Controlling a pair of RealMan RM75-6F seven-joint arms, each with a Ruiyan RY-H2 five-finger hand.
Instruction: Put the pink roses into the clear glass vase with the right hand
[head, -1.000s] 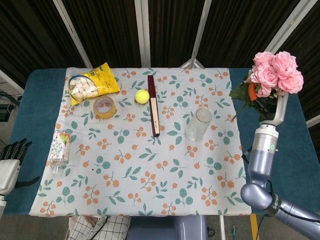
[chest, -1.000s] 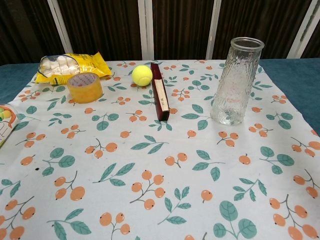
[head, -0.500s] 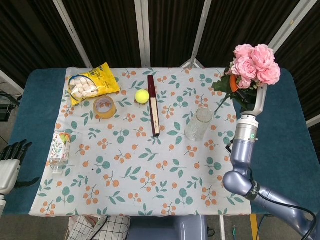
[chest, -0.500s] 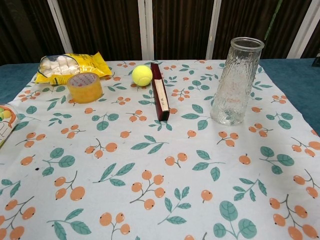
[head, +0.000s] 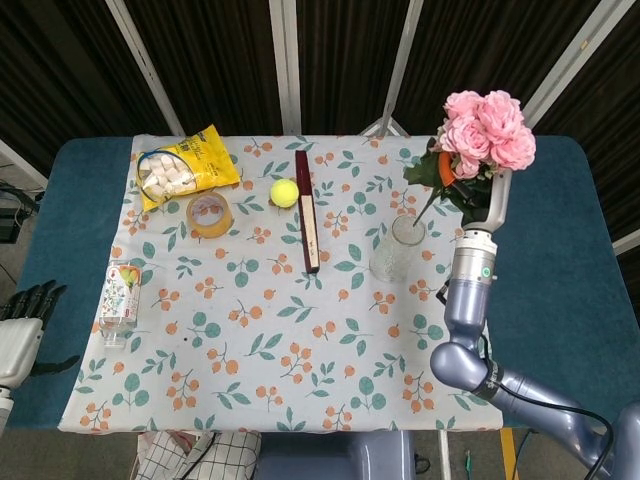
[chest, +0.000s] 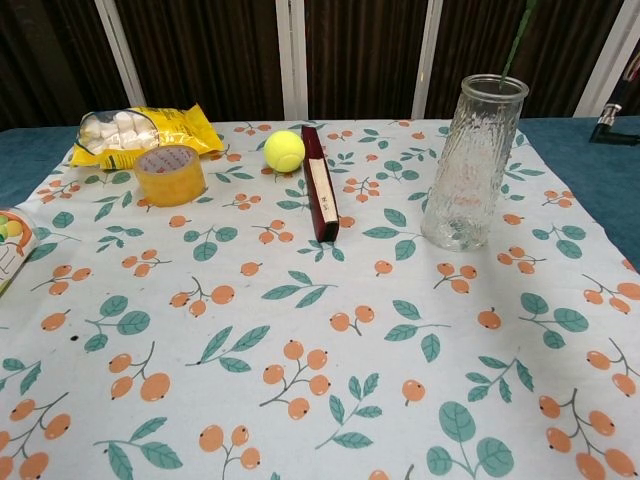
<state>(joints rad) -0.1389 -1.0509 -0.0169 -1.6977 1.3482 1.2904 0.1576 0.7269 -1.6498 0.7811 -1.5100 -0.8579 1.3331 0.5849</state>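
Roses (head: 487, 122): pink, full-blown heads bunched tight, dark green leaves beneath; held aloft just right of and above the vase, stem ends angled down toward its mouth. In the chest view, only a thin green stem (chest: 514, 42) seen, slanting down to the rim.
Vase (head: 397, 248): clear, ribbed glass, wider at the base, upright on the cloth's right half; nothing seen inside.
Right hand (head: 482, 196): raised above the table's right side, gripping the roses among the lower leaves; fingers mostly hidden by foliage.
Left hand (head: 22, 318): low at the left edge, off the cloth, holding nothing, dark fingers apart and pointing away.
Cloth (head: 260, 350): white, printed with orange berries and green leaves, spread over a teal table (head: 572, 300).
Box (head: 307, 212): long, dark red, narrow, left of the vase.
Ball (head: 284, 192): yellow, just beside the box's far end.
Tape (head: 210, 214): yellowish roll, near the ball.
Bag (head: 186, 165): yellow, white sweets showing, far left corner.
Bottle (head: 120, 301): small, lying near the cloth's left edge.
Room: dark curtain (head: 210, 60) behind, crossed by pale slanting posts.
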